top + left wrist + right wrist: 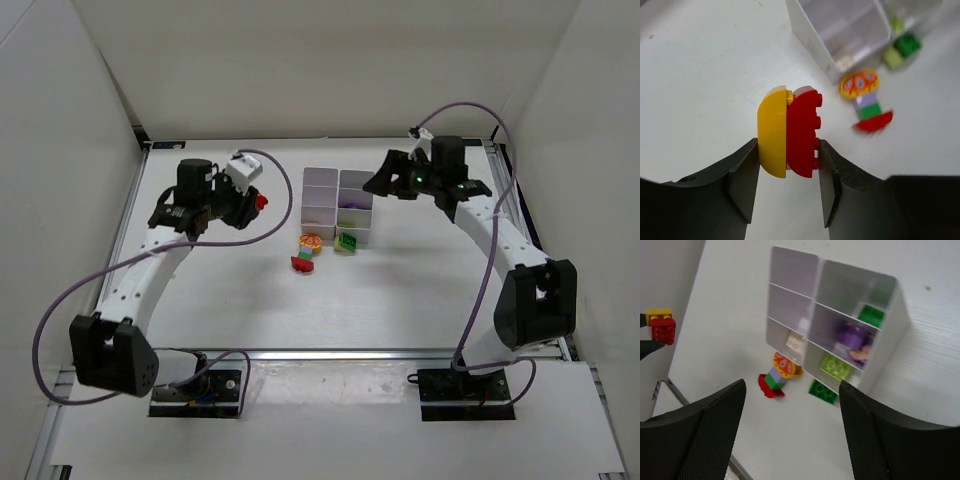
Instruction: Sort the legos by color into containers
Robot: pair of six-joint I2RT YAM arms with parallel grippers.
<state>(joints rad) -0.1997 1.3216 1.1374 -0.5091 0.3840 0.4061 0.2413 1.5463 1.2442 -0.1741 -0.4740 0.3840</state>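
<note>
The containers (338, 205) are a white two-by-three grid at the table's middle. My left gripper (252, 204) hovers left of the grid, shut on a yellow brick joined to a red brick (790, 132), gripped between both fingers (788, 165). My right gripper (385, 182) is open and empty above the grid's right side; in the right wrist view (792, 390) nothing is between its fingers. The cells (840, 305) hold a green brick (871, 315), a purple piece (852, 335), a lime brick (835, 367) and a pale brick (796, 342).
A stack of orange, purple, green and red pieces (305, 252) lies on its side just in front of the grid, and shows in the right wrist view (776, 376). A dark green brick (347, 241) lies beside it on the table. White walls enclose the table.
</note>
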